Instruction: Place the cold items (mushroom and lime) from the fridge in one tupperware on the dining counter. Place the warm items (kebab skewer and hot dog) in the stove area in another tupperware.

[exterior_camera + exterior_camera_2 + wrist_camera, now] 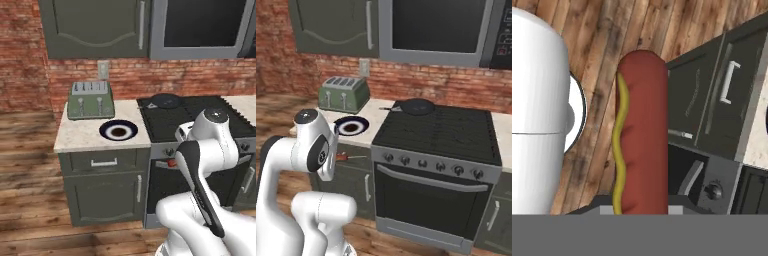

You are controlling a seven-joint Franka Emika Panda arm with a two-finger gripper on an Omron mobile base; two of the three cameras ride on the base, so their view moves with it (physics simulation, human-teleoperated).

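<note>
While the hot dog [641, 135] stands lengthwise out of the gripper [639, 210], its red body and yellow mustard line running toward twelve o'clock in the hand view, the jaws look clamped on its lower end, though the fingertips themselves are hidden under it. That grip is the first worry: held by one end only, with most of its length sticking free, it could pivot or slide out if the arm swings fast or the base brakes hard, and below it lies wood floor [597, 60], so a drop would land out of easy reach. At three o'clock in the hand view sit the cabinet [712, 95] and a stove knob [713, 191], close enough that a wide swing might knock the free end against them and lever it loose. In the base views the arm [205, 165] is folded low in front of the stove [438, 132], with the plate [118, 131] on the counter [80, 137] at about ten o'clock from the elbow, a toaster [90, 100] behind it and a pan [416, 106] on the back burner. No tupperware is visible from here, so I judge a carry lies ahead, and a long carry gives any slip time to grow. Unfolding near the oven handle [431, 180] risks a bump too.
</note>
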